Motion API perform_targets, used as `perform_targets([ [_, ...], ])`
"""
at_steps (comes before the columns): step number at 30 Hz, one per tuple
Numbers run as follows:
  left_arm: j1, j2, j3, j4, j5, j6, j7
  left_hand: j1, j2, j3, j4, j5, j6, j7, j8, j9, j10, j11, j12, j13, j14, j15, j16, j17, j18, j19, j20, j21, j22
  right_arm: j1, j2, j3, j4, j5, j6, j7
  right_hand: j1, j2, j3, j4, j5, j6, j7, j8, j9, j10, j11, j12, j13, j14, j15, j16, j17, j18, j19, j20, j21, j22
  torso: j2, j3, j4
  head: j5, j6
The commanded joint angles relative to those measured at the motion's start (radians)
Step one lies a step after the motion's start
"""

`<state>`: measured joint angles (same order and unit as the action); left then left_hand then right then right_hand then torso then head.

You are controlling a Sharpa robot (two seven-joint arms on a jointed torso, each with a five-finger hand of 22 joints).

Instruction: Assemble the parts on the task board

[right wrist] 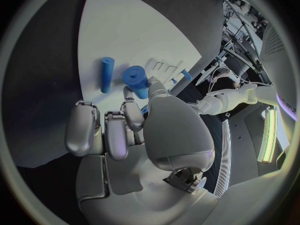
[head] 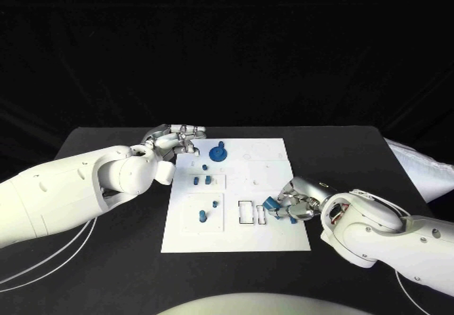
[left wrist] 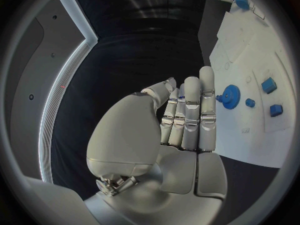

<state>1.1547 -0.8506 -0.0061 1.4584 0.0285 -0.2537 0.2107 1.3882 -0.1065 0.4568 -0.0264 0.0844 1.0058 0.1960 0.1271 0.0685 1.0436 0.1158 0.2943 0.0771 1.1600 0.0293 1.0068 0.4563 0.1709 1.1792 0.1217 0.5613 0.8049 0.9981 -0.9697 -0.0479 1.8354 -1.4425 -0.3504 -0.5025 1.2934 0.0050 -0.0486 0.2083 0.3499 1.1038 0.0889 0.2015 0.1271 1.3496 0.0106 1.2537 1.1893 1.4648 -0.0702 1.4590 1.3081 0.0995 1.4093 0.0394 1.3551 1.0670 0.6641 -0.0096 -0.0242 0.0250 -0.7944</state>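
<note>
a: starting near. our right hand (head: 295, 203) sits at the right edge of the board (head: 237, 239), fingers curled around a blue piece (head: 272, 205). we'd call it grasping that piece, though the wrist view hides most of the contact.

b: agreed. right wrist view has a short blue cylinder (right wrist: 137, 81) just past the fingertips (right wrist: 129, 96) and a thin blue peg (right wrist: 107, 74) standing upright on the board beside it. can't tell if the cylinder is the held one or resting.

a: just beside the hand are the outlined slots (head: 248, 212). we judge the step is seating the piece there, so we should keep it square to the slot and lower straight, no sideways drag.

b: further out, two loose blue bits (head: 208, 209) on the lower left panel, then a row of small blue blocks (head: 201, 178) mid board.

a: far end, the blue gear (head: 218, 155) stands near the top left of the board. our left hand (head: 175, 139) is at that far left corner, fingers straight and together in the wrist view, holding nothing, so released.

b: the gear (left wrist: 230, 95) is near those fingers (left wrist: 207, 100), contact unclear. we'd keep the left hand parked so it doesn't nudge the gear while the right one works.

a: risk is the piece slipping from the curl before it seats. slow descent.
</note>
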Motion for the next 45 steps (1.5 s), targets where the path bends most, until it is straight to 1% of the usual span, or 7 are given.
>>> perform_targets([
  [1, 0.0, 0.001, 0.001, 0.002, -0.003, 0.018, 0.004, -0.004, 0.006, 0.003, -0.004, 0.006, -0.009, -0.001, 0.003, 0.0, -0.007, 0.003, 0.005, -0.002, 0.006, -0.002, 0.005, -0.001, 0.012, 0.003, 0.001, -0.005, -0.001, 0.003, -0.007, 0.005, 0.024, 0.057, -0.127, 0.058, 0.031, 0.042, 0.002, 0.011, 0.014, 0.026, -0.021, 0.024, 0.031, 0.031, -0.021, 0.003, 0.004, 0.069, -0.008, 0.005, 0.045, -0.01, 0.003, -0.008, 0.003, 0.002, 0.0, -0.0009, 0.0004, -0.001, 0.002],
  [8, 0.0, 0.003, 0.001, 0.002, -0.003, 0.02, 0.003, -0.004, 0.006, 0.003, -0.004, 0.006, -0.009, -0.001, 0.003, 0.0, -0.007, 0.003, 0.005, -0.002, 0.006, -0.002, 0.005, -0.001, 0.012, 0.003, 0.001, -0.005, -0.001, 0.009, 0.007, 0.008, 0.033, 0.101, -0.059, 0.053, -0.028, 0.029, -0.027, 0.062, 0.093, 0.035, -0.024, 0.03, 0.048, 0.035, -0.023, -0.003, 0.01, 0.068, -0.009, 0.005, 0.045, -0.011, 0.004, -0.01, 0.006, 0.007, 0.001, -0.0018, 0.0027, 0.003, 0.002],
  [16, 0.0, 0.006, 0.001, 0.006, -0.003, 0.02, 0.002, -0.004, 0.006, 0.003, -0.004, 0.006, -0.009, -0.001, 0.003, 0.0, -0.007, 0.003, 0.005, -0.002, 0.006, -0.002, 0.005, -0.001, 0.012, 0.003, 0.001, -0.005, -0.001, 0.011, 0.065, 0.008, 0.008, 0.111, 0.037, 0.023, -0.064, 0.031, -0.052, 0.081, 0.09, 0.055, -0.033, 0.047, 0.068, 0.045, -0.03, 0.002, 0.027, 0.069, -0.015, 0.007, 0.05, -0.012, 0.004, -0.014, 0.007, 0.012, 0.001, -0.0015, 0.0026, 0.008, 0.001],
  [33, 0.0, 0.008, 0.001, 0.009, -0.003, 0.019, 0.001, -0.005, 0.006, 0.004, -0.005, 0.005, -0.01, 0.0, 0.004, 0.0, -0.009, 0.003, 0.008, -0.002, 0.005, -0.002, 0.005, -0.004, 0.012, 0.004, 0.001, -0.007, -0.002, 0.009, 0.123, 0.007, -0.024, 0.084, 0.049, -0.036, -0.119, 0.043, -0.084, 0.083, 0.092, 0.057, -0.039, 0.061, 0.088, 0.056, -0.034, 0.009, 0.048, 0.069, -0.019, 0.008, 0.054, -0.012, 0.004, -0.018, 0.007, 0.012, 0.0, -0.0009, 0.0001, 0.013, 0.001],
  [36, 0.0, 0.007, 0.001, 0.01, -0.003, 0.018, 0.001, -0.005, 0.006, 0.004, -0.005, 0.005, -0.01, 0.0, 0.004, 0.0, -0.009, 0.003, 0.008, -0.002, 0.005, -0.002, 0.005, -0.004, 0.012, 0.004, 0.001, -0.007, -0.002, 0.009, 0.125, 0.007, -0.027, 0.077, 0.029, -0.034, -0.157, 0.033, -0.114, 0.083, 0.062, 0.045, -0.036, 0.061, 0.094, 0.041, -0.032, -0.019, 0.026, 0.065, -0.017, -0.003, 0.035, -0.01, -0.001, -0.018, 0.002, 0.004, 0.0, -0.001, -0.0005, 0.014, 0.002],
  [42, 0.0, 0.007, 0.001, 0.012, -0.003, 0.019, -0.002, -0.005, 0.006, 0.004, -0.005, 0.005, -0.01, 0.0, 0.004, 0.0, -0.009, 0.003, 0.008, -0.002, 0.005, -0.002, 0.005, -0.004, 0.012, 0.004, 0.001, -0.007, -0.002, 0.009, 0.132, 0.007, -0.03, 0.066, 0.002, -0.016, -0.254, -0.013, -0.189, 0.085, -0.098, -0.005, -0.018, 0.052, 0.104, -0.043, -0.015, -0.159, -0.096, 0.053, -0.004, -0.036, -0.013, -0.005, -0.02, -0.008, -0.019, -0.03, 0.001, -0.0002, -0.0006, 0.015, 0.001],
  [45, 0.0, 0.007, 0.001, 0.012, -0.003, 0.019, -0.003, -0.006, 0.006, 0.004, -0.005, 0.005, -0.01, 0.0, 0.004, 0.0, -0.01, 0.003, 0.009, -0.002, 0.005, -0.002, 0.006, -0.004, 0.012, 0.004, 0.001, -0.007, -0.002, 0.009, 0.132, 0.007, -0.029, 0.057, -0.001, -0.013, -0.278, -0.033, -0.189, 0.086, -0.118, -0.013, -0.015, 0.053, 0.108, -0.056, -0.012, -0.183, -0.117, 0.051, -0.002, -0.043, -0.022, -0.003, -0.024, -0.005, -0.024, -0.038, 0.001, -0.0002, -0.0003, 0.016, 0.0],
])
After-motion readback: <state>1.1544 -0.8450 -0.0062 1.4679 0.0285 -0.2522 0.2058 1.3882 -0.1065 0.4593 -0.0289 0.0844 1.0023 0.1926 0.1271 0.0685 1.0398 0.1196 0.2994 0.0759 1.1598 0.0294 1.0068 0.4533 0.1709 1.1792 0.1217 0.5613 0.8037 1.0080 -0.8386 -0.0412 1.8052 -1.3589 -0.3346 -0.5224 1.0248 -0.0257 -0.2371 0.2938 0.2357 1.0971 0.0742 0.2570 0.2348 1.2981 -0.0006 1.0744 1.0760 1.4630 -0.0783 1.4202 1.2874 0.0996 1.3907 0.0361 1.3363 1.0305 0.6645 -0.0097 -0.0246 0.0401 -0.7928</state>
